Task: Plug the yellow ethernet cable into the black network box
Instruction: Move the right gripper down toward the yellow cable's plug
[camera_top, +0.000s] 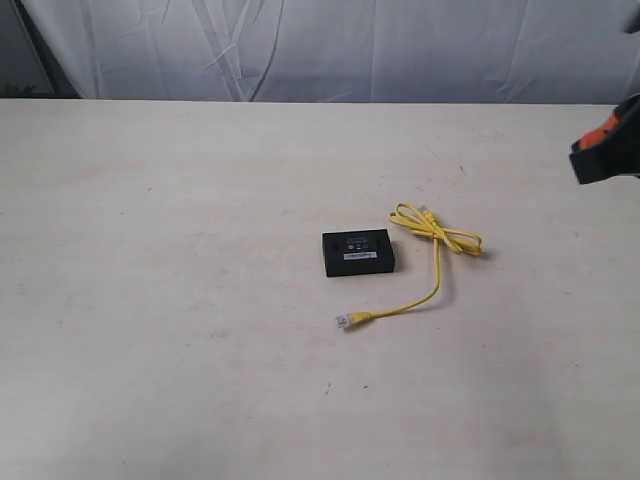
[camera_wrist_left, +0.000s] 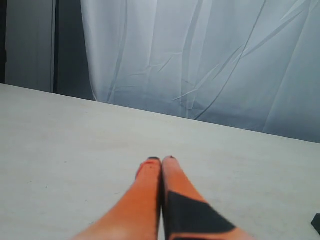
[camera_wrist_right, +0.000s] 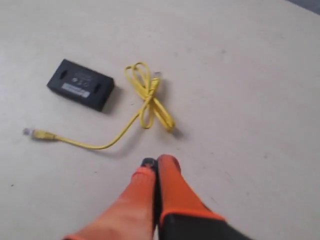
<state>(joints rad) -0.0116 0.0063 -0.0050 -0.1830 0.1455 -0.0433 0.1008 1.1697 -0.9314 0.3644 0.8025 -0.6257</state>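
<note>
The black network box (camera_top: 358, 252) lies flat near the table's middle, its white label strip facing up; the right wrist view shows it too (camera_wrist_right: 80, 84). The yellow ethernet cable (camera_top: 436, 236) lies just right of the box, knotted in a loose loop, with one clear plug (camera_top: 345, 321) resting in front of the box. In the right wrist view the cable (camera_wrist_right: 149, 97) and that plug (camera_wrist_right: 30, 132) lie ahead of my right gripper (camera_wrist_right: 156, 161), which is shut and empty. My right gripper (camera_top: 604, 150) hangs at the far right edge. My left gripper (camera_wrist_left: 161, 159) is shut, empty, over bare table.
The pale table (camera_top: 160, 300) stretches wide to the left and front of the box. A white crumpled curtain (camera_top: 330, 45) hangs behind the far edge. A dark corner of something (camera_wrist_left: 316, 222) shows at the edge of the left wrist view.
</note>
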